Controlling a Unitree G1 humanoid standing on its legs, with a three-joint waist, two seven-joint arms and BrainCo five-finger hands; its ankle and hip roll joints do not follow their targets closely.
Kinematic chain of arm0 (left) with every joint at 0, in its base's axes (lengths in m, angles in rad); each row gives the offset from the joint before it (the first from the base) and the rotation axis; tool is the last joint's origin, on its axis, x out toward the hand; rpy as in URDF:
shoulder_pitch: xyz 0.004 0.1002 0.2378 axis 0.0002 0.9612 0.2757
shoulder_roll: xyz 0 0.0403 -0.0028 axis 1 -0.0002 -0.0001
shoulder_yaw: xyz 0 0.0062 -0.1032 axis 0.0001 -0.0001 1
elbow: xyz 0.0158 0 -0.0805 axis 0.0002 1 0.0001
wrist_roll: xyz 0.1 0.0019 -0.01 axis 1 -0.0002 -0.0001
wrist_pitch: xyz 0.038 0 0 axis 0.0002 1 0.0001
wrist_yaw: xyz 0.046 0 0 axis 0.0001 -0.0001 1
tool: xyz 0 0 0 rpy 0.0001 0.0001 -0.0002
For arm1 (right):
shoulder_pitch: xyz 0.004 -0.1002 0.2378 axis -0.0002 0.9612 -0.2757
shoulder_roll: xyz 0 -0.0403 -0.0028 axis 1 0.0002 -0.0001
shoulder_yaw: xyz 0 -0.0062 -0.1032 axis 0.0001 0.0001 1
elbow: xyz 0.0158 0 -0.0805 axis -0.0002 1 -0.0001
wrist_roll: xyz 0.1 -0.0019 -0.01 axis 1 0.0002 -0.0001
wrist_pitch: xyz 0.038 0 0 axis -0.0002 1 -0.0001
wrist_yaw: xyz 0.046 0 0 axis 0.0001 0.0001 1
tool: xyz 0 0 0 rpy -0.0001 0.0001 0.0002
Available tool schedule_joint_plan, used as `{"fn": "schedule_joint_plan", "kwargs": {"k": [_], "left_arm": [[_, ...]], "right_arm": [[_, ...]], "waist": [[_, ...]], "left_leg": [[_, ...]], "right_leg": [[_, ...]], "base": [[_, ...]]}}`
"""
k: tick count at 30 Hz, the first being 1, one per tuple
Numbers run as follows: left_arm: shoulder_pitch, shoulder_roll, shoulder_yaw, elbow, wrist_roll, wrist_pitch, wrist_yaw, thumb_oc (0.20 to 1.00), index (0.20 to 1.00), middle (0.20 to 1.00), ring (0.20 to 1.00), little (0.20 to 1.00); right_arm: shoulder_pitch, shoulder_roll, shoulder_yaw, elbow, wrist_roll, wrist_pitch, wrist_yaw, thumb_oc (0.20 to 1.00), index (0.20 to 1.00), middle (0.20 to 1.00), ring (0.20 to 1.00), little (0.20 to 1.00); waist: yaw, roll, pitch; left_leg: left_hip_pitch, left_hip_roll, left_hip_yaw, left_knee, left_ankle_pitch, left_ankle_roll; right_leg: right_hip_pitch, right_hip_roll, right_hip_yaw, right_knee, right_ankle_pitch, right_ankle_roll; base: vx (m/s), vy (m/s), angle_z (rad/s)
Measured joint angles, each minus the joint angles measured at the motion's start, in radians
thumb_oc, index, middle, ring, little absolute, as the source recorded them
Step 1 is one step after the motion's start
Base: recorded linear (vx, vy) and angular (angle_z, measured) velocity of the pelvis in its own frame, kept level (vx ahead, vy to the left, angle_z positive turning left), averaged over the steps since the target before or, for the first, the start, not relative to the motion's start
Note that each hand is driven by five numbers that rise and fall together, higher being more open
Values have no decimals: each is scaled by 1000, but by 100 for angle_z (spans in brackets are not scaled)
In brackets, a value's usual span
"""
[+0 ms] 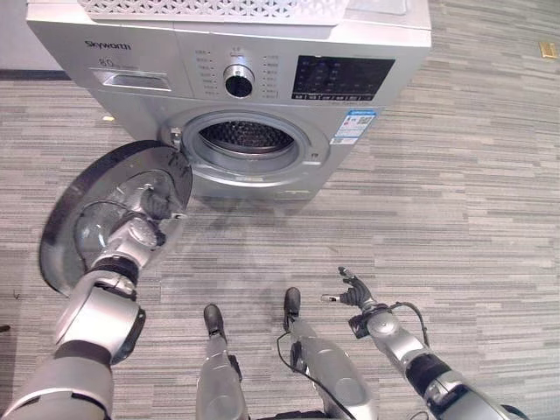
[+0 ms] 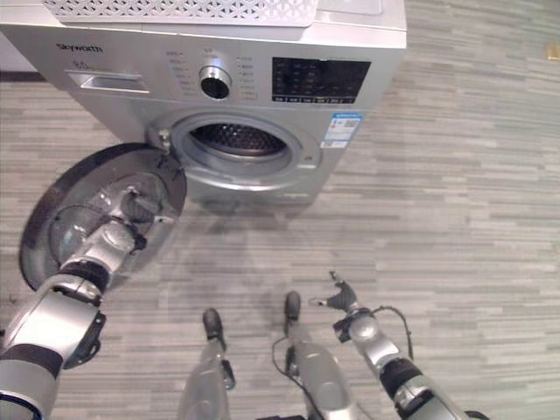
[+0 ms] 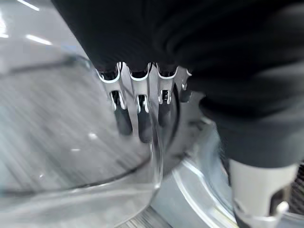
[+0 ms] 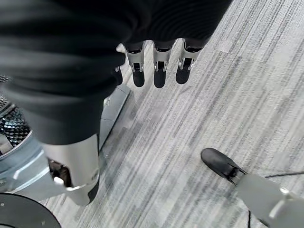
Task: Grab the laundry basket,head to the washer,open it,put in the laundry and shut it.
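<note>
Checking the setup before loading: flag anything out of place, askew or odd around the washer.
Nothing looks damaged or spilled. The washer door is swung wide open, the left robot hand against its inner glass. The white laundry basket sits on top of the washer. The right robot hand hangs open, empty, over the floor.

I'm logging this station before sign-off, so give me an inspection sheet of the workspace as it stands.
Surface: grey striped floor.
Job's things: silver washer, door swung fully open, drum looks empty; white perforated laundry basket on top of the washer.
Clutter: nothing seen.
Hands: left hand on the door's inner glass, fingers spread open; right hand free, relaxed, holding nothing.
Cables: thin black ones by the right arm and a leg of the robot.
Surroundings: small yellow object on the far floor.
</note>
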Motion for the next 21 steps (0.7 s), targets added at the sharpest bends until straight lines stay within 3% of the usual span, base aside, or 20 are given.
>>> {"fn": "schedule_joint_plan", "kwargs": {"k": [3, 8, 11, 14, 17, 18, 20, 21], "left_arm": [[41, 21, 50, 0, -2, 32, 23, 1000, 1000, 1000, 1000, 1000], [191, 79, 117, -34, -2, 53, 31, 1000, 1000, 1000, 1000, 1000], [278, 102, 143, -75, -3, 53, 36, 1000, 1000, 1000, 1000, 1000], [367, 136, 199, -119, -15, 52, 32, 1000, 1000, 1000, 1000, 1000], [399, 127, 216, -121, -61, 51, 27, 1000, 1000, 1000, 1000, 1000], [400, 124, 209, -122, -75, 51, 27, 1000, 1000, 1000, 1000, 1000], [383, 124, 202, -140, -81, 48, 25, 1000, 1000, 1000, 1000, 1000], [376, 123, 199, -140, -82, 46, 23, 1000, 1000, 1000, 1000, 1000]], "right_arm": [[12, -1, -32, 14, 14, -4, 1, 1000, 1000, 1000, 1000, 1000], [134, -17, -208, 54, 71, -16, 2, 1000, 1000, 1000, 1000, 1000], [215, -43, -262, 51, 82, -19, 5, 1000, 1000, 1000, 1000, 1000], [294, -70, -327, 34, 102, -20, 10, 1000, 1000, 1000, 1000, 1000], [316, -99, -416, 2, 139, -21, 20, 1000, 1000, 1000, 1000, 1000], [317, -125, -434, -10, 153, -21, 22, 1000, 1000, 1000, 1000, 1000], [304, -171, -563, -50, 193, -22, 14, 1000, 1000, 1000, 1000, 1000], [288, -197, -655, -82, 216, -23, -4, 1000, 1000, 1000, 1000, 1000]], "waist": [[4, 1, 1], [33, -3, -11], [40, -6, -62], [53, -53, -104], [58, -109, -124], [51, -111, -124], [38, -107, -122], [29, -105, -121]], "left_leg": [[31, -2, 3, -1, 0, 0], [136, 14, 3, -1, -31, -5], [144, 27, 7, 2, -36, -10], [153, 53, 12, 91, -56, -30], [43, 75, -25, 340, -67, -49], [27, 86, -21, 366, -71, -49], [-9, 68, -7, 302, -73, -48], [-26, 31, 1, 225, -72, -50]], "right_leg": [[31, -5, 0, 0, -1, -4], [137, 11, 4, -1, -40, 6], [146, 23, 7, -1, -46, 0], [187, 46, 28, -1, -59, -19], [220, 48, 40, -1, -70, -58], [231, 50, 34, -4, -74, -63], [227, 51, 25, -9, -78, -68], [224, 42, 24, -9, -78, -68]], "base": [[29, -28, 2], [98, -76, 1], [91, -127, -5], [114, -157, -17], [8, 11, 0], [35, 106, 15], [111, 164, 19], [131, 172, 5]]}}
